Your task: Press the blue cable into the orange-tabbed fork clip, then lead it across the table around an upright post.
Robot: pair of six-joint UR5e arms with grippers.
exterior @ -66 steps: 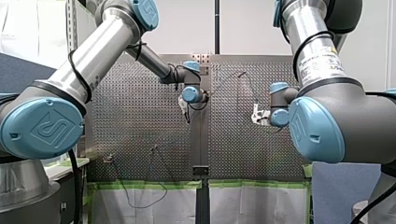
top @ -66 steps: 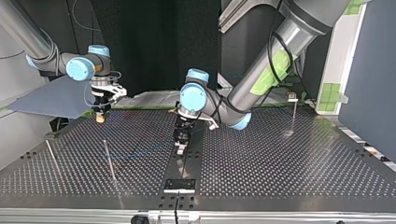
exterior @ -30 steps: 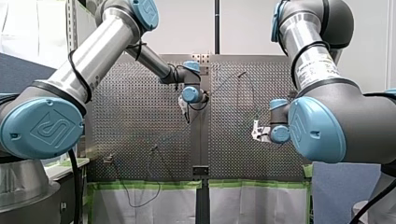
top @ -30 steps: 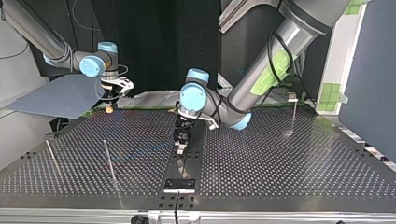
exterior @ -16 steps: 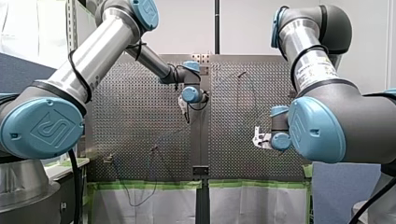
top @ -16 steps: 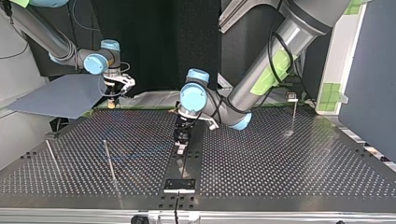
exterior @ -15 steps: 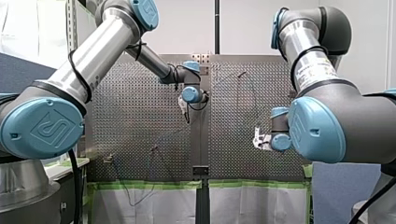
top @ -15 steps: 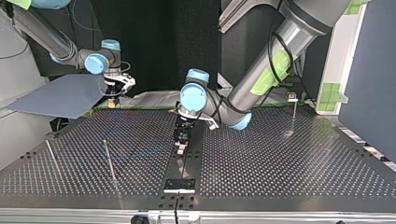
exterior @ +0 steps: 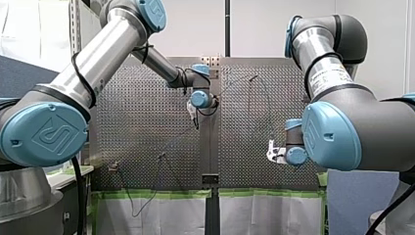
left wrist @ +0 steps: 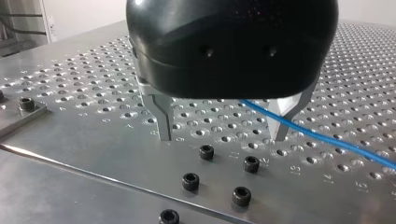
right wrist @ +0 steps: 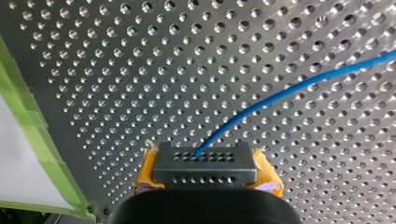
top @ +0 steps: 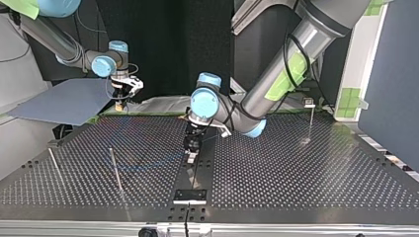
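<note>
This is a robotics lab test cell. My left arm [exterior: 107, 44] and my right arm [exterior: 323, 54], industrial machines with blue joint caps, reach over a perforated metal table [top: 296, 173]. Black socket-head screws [left wrist: 190, 181] sit just ahead of my left gripper's [left wrist: 222, 137] parted jaws, and green masking tape [right wrist: 55, 168] edges the table beside my right gripper [right wrist: 205, 179].
</note>
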